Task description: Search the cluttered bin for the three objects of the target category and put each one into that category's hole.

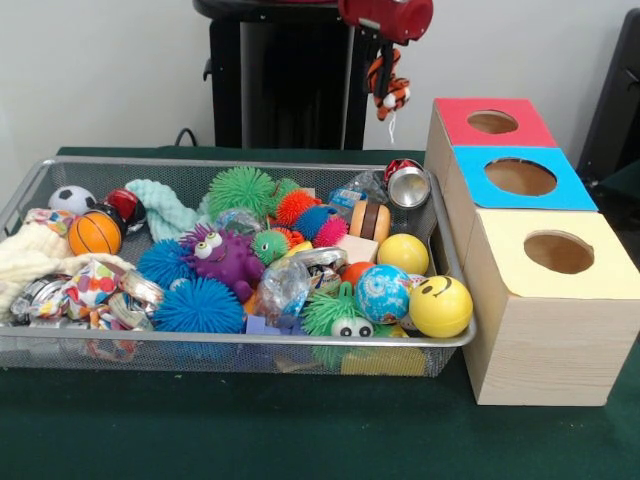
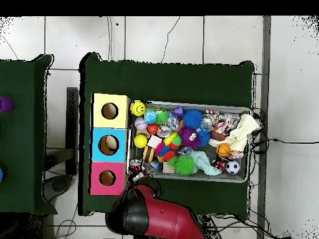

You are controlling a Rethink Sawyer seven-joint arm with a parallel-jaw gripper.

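While the bin (image 1: 250, 165) brims with toys, the gripper (image 1: 388, 75) grips a striped tiger toy (image 1: 387, 90) high behind its far corner, left of the red box's empty hole (image 1: 492, 122); fingers mostly hidden.

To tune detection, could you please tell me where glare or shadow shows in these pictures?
Front view: glare on the silver tin and smiley ball; the striped toy in the gripper hangs against the pale wall. Overhead view: evenly lit.

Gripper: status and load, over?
Gripper raised, shut on striped tiger toy. Not yet over the hole in the red top. Path looks clear.
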